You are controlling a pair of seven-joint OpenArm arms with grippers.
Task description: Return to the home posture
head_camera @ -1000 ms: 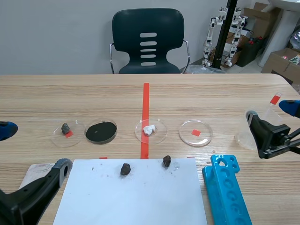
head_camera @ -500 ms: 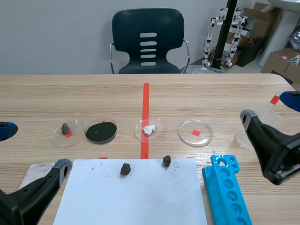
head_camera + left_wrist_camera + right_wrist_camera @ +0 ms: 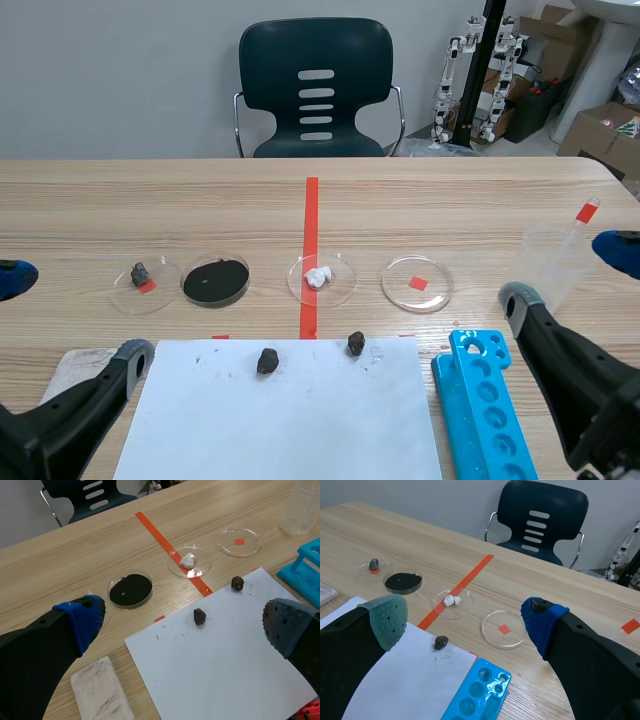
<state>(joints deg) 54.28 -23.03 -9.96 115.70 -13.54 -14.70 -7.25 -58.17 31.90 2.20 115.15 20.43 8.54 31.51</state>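
My left gripper (image 3: pixel 70 315) hangs low over the table's near left corner, open and holding nothing. In the left wrist view the same gripper (image 3: pixel 185 625) spans a white paper sheet (image 3: pixel 220 660) that carries two dark lumps (image 3: pixel 199 616). On the near right, my right gripper (image 3: pixel 567 272) is likewise open and holds nothing. A clear plastic cup (image 3: pixel 552 262) stands just beyond it, apart from its fingers. In the right wrist view this gripper (image 3: pixel 465 619) has only table and dishes between its pads.
Several petri dishes line up beyond the paper (image 3: pixel 280 410): one with a dark lump (image 3: pixel 145 283), one with black powder (image 3: pixel 216 281), one with a white lump (image 3: pixel 322 278), one empty (image 3: pixel 417 284). A blue rack (image 3: pixel 485 410) lies near right, a pale block (image 3: pixel 75 368) near left.
My right arm has drawn back toward the near edge and sunk lower, leaving the cup standing alone. The left arm has not moved.
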